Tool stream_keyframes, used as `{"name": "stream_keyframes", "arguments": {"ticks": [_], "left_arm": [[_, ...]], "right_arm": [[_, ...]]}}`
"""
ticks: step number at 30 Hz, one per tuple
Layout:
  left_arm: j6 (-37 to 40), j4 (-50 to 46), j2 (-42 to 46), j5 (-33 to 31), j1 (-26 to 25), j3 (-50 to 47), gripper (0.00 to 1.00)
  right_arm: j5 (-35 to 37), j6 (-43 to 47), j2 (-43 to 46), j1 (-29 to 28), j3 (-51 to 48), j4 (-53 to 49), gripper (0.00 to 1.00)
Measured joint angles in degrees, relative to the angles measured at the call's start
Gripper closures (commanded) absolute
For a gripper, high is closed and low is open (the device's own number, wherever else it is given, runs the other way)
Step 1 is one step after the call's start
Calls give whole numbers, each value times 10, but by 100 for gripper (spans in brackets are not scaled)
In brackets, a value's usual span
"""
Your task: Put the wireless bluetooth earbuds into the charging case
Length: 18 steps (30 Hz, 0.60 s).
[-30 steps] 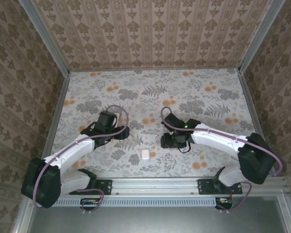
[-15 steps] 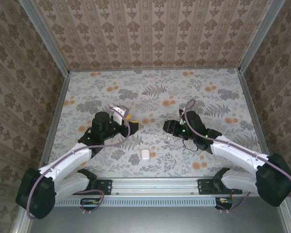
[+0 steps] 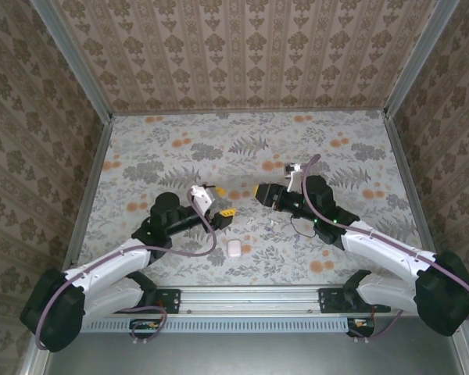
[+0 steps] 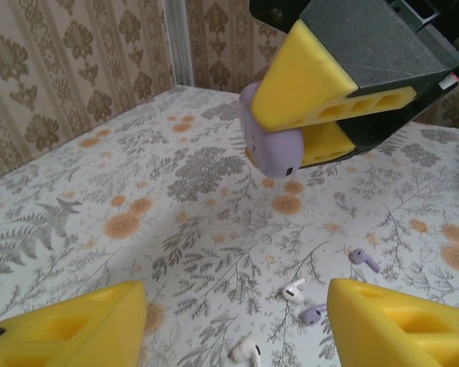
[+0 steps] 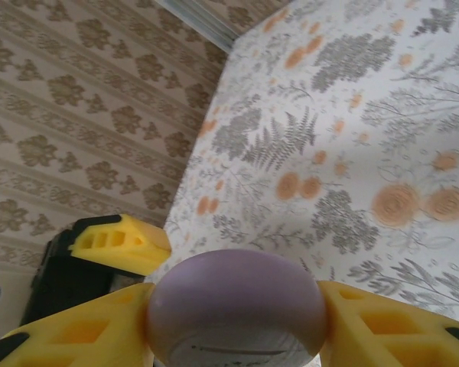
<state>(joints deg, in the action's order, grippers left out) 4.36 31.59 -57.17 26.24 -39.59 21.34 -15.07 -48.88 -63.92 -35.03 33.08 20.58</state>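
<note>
Clamps a purple charging case (image 5: 233, 306) in the right gripper (image 4: 314, 115), held aloft at upper centre of the left wrist view. Shows the left gripper (image 4: 233, 306) roughly half open and empty along that frame's bottom edge. Places the other, white charging case (image 3: 233, 248) at lower centre of the top view, untouched, and the white earbuds (image 4: 293, 290) loose at lower middle of the left wrist view, mixed with purple buds (image 4: 363, 258). Risks pinching a white one by mistake, or flicking the tiny purple ones aside with wide jaws.
</note>
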Motion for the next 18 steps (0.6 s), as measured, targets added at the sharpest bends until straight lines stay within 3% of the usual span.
{"name": "stream_keyframes", "arguments": {"ticks": [18], "left_arm": [[-2,127,-82,-26,-56,1,48]], "right_arm": [[-22,-27,-6,-30,-20,84,46]]}}
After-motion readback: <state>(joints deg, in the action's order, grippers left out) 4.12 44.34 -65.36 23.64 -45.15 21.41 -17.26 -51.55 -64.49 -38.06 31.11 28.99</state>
